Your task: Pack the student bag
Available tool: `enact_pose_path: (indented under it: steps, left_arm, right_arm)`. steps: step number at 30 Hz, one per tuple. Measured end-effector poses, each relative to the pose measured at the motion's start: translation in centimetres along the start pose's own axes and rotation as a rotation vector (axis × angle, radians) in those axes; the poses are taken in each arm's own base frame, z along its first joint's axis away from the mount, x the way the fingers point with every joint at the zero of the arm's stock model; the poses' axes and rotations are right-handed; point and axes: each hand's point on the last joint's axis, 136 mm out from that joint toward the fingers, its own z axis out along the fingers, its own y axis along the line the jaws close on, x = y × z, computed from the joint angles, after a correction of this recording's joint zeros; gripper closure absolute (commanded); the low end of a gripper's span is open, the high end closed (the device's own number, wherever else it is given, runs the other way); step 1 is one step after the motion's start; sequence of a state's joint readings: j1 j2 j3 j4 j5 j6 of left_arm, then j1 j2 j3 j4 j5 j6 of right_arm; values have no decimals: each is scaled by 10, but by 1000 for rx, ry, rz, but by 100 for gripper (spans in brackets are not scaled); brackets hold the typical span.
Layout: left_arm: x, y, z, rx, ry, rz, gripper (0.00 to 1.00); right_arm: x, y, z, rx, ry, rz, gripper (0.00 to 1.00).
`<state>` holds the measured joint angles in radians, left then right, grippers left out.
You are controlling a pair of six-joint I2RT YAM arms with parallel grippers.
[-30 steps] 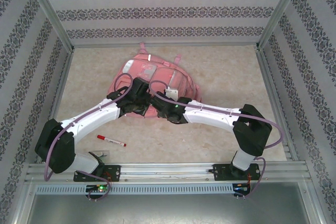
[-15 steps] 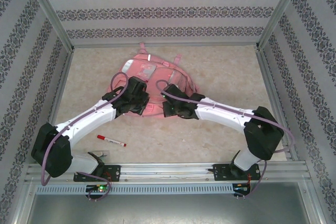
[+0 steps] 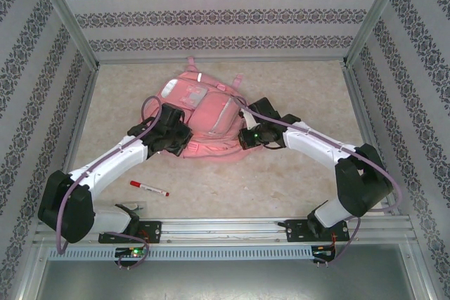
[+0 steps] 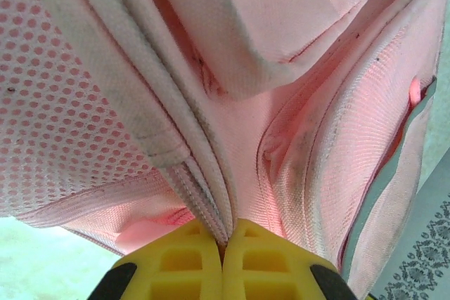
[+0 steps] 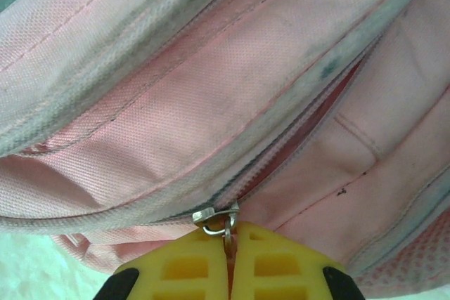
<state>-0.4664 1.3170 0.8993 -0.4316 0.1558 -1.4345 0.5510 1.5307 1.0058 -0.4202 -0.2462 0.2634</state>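
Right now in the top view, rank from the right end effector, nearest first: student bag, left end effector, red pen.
1. student bag, gripped by the right end effector.
2. left end effector, across the bag, left side.
3. red pen, farthest, near-left.

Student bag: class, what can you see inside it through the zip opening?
Through the narrow zip gap in the student bag only dark pink shadow shows; fabric covers any contents.

I saw the pink fabric student bag [image 3: 207,114] lying flat, front up, its piped seam pinched in my left gripper [image 4: 225,233], its zipper pull [image 5: 213,216] clamped at my right gripper [image 5: 230,233], zip part-open.
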Motion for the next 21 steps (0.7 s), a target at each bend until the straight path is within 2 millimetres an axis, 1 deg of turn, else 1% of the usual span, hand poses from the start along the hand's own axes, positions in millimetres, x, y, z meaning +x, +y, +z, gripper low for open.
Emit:
enact_pose_path:
  steps: [5, 9, 13, 16, 17, 18, 19, 20, 21]
  left_arm:
    - [-8, 6, 1, -3, 26, 32, 100]
    - [-18, 9, 3, -4, 44, 68, 100]
    - [-33, 11, 20, -75, 99, 132, 100]
    - [-50, 0, 33, -123, 121, 204, 100]
    - [-57, -6, 37, -132, 126, 230, 96]
    - [-64, -14, 41, -133, 128, 259, 85]
    - [-69, -20, 44, -132, 131, 285, 71]
    - [-76, -29, 48, -130, 129, 307, 55]
    - [-85, -39, 52, -118, 118, 322, 46]
  right_arm:
    - [-2, 3, -1, -37, -4, -41, 100]
    - [1, 12, -1, -103, 5, -75, 100]
    - [7, 27, 3, -147, 14, -131, 100]
    - [11, 43, 5, -161, 14, -184, 100]
    - [12, 47, 6, -165, 13, -196, 100]
    - [12, 52, 7, -170, 10, -208, 100]
    - [12, 55, 7, -174, 6, -217, 100]
    - [11, 60, 7, -181, 3, -222, 100]
    - [11, 66, 7, -188, 3, -226, 100]
